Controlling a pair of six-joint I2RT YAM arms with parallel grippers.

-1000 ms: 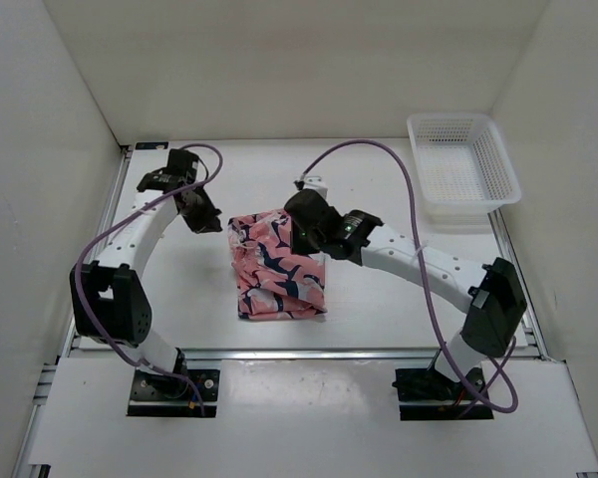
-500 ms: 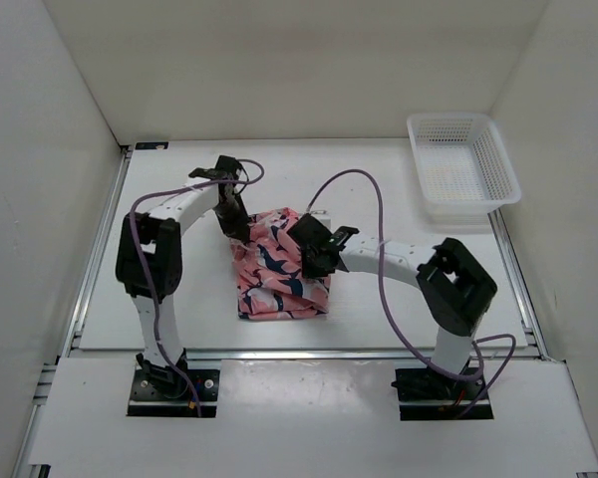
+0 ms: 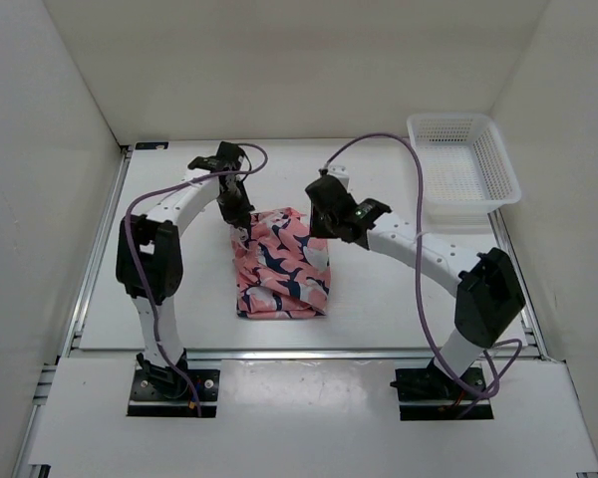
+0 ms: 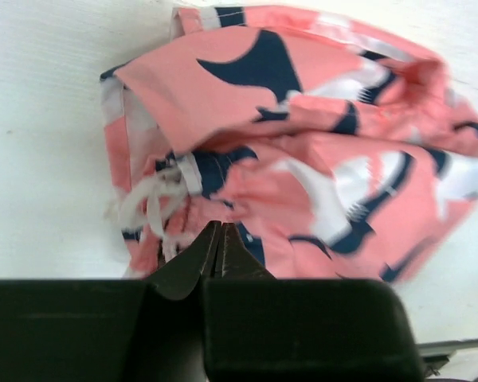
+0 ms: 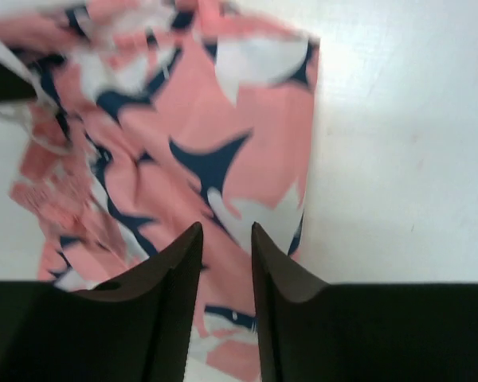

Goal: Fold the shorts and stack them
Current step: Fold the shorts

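The salmon-pink shorts [image 3: 279, 267] with navy and white fish shapes lie folded in a rough rectangle mid-table. My left gripper [image 3: 237, 211] is at their far left corner. In the left wrist view it [image 4: 219, 228] is shut, tips together with nothing seen between them, just above the cloth [image 4: 303, 151] near the white drawstring [image 4: 147, 205]. My right gripper [image 3: 324, 217] hovers at the far right corner. In the right wrist view it [image 5: 225, 231] is open and empty over the shorts [image 5: 191, 135].
A white plastic mesh basket [image 3: 463, 171] stands at the far right of the table. White walls close in the left, back and right sides. The purple cables [image 3: 399, 149] arch over both arms.
The left gripper swung in from the far left to the shorts' far left corner. The right gripper came off the cloth and drew back toward the far right corner.
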